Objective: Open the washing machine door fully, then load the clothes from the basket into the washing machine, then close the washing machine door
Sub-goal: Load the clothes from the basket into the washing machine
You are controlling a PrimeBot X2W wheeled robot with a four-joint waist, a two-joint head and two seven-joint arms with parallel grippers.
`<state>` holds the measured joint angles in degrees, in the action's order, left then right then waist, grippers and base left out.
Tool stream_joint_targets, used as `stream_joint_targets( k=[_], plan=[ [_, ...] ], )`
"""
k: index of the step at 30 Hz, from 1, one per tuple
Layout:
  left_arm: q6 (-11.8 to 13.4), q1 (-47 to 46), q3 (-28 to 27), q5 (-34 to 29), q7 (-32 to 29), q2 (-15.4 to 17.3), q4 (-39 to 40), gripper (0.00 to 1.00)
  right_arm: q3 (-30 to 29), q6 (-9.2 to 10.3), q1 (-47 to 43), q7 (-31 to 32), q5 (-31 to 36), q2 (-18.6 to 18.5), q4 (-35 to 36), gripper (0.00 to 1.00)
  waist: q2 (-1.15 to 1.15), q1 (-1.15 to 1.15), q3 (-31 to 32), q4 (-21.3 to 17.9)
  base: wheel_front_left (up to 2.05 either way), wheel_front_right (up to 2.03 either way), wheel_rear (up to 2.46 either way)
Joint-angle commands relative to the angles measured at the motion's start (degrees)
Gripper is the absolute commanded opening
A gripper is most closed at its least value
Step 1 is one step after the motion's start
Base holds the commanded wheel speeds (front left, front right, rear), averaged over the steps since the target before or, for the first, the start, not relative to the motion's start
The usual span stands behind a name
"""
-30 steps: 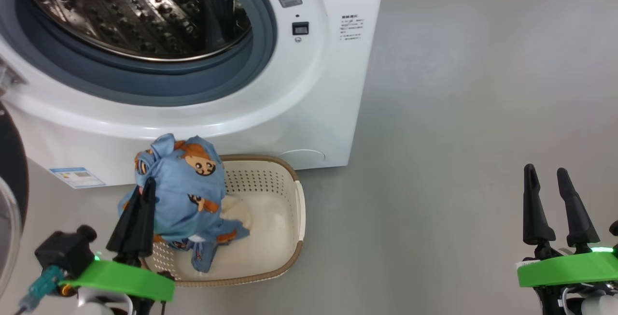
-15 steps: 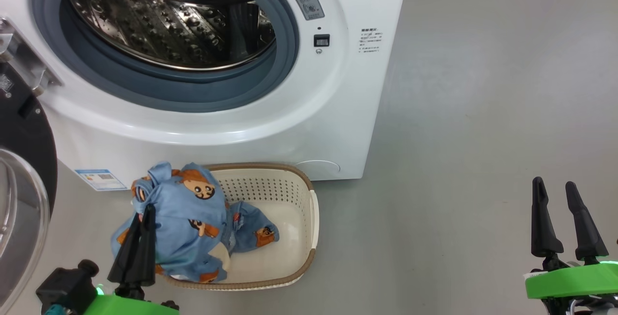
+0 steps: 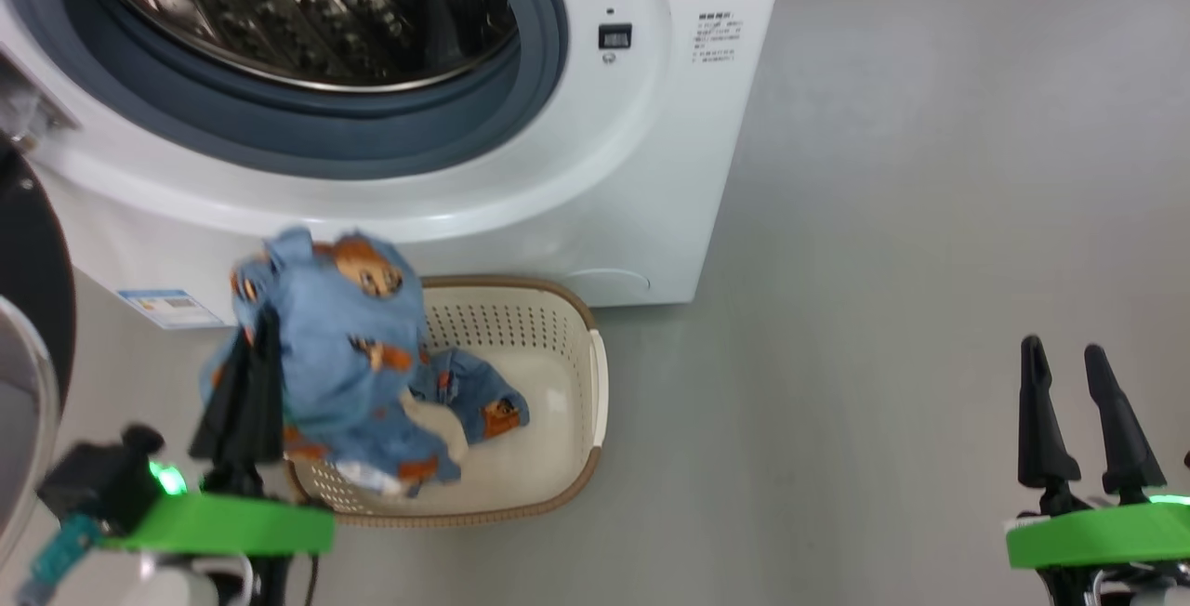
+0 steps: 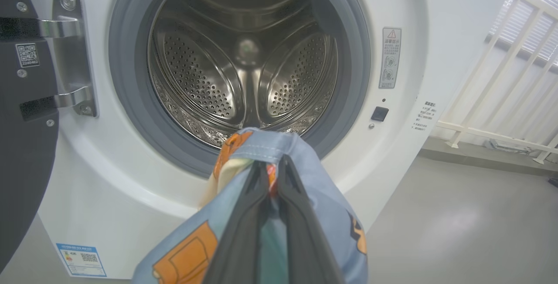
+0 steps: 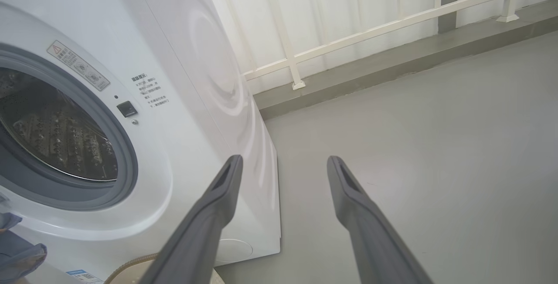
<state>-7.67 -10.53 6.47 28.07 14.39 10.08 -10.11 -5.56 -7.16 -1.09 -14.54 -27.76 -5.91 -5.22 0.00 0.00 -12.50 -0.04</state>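
- left gripper (image 3: 260, 325) at near left; fingers pinched narrow on a light-blue bear-print garment (image 3: 335, 346)
- held garment is lifted over the left end of the basket (image 3: 595, 374); its lower hem hangs down inside the basket's near-left corner
- left wrist view: the fabric bunches over the fingertips (image 4: 261, 166), in front of the lower edge of the grey gasket (image 4: 130, 114); perforated steel drum (image 4: 244, 66) straight ahead
- second bear-print garment (image 3: 474, 397) lies on the basket bottom, just right of the held one
- basket sits on the grey floor (image 3: 883, 262), just in front of the washing machine (image 3: 576, 188); blue label (image 3: 172, 307) at the machine's near-left corner
- washing machine door (image 3: 33, 281) swung open at far left; black rim and glass at the picture edge
- right gripper (image 3: 1061, 347) at near right over bare floor, well apart from the basket; fingers spread wide, empty
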Motion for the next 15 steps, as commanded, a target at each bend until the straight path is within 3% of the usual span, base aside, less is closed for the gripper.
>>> stream_joint_targets(
  k=[1,9,15],
  plan=[
    [0.19,-3.17,-2.27,-0.66,0.61,1.67,1.37,0.00,1.40,-0.33,2.08,-0.46,0.26,-0.79,1.72,1.00,0.00,0.00,-1.98,-0.48,0.00,0.00,0.00],
    [0.19,-16.95,-4.37,-3.08,0.61,4.52,-1.61,0.00,2.14,-0.33,5.85,-0.46,0.64,0.25,2.13,1.00,0.00,0.00,-7.82,-2.71,0.00,0.00,0.00],
    [0.19,-28.54,-3.72,-4.48,0.61,6.42,-10.10,0.00,3.13,-0.33,8.44,-0.46,0.78,1.02,2.19,1.00,0.00,0.00,-11.79,-4.50,0.00,0.00,0.00]
  ],
)
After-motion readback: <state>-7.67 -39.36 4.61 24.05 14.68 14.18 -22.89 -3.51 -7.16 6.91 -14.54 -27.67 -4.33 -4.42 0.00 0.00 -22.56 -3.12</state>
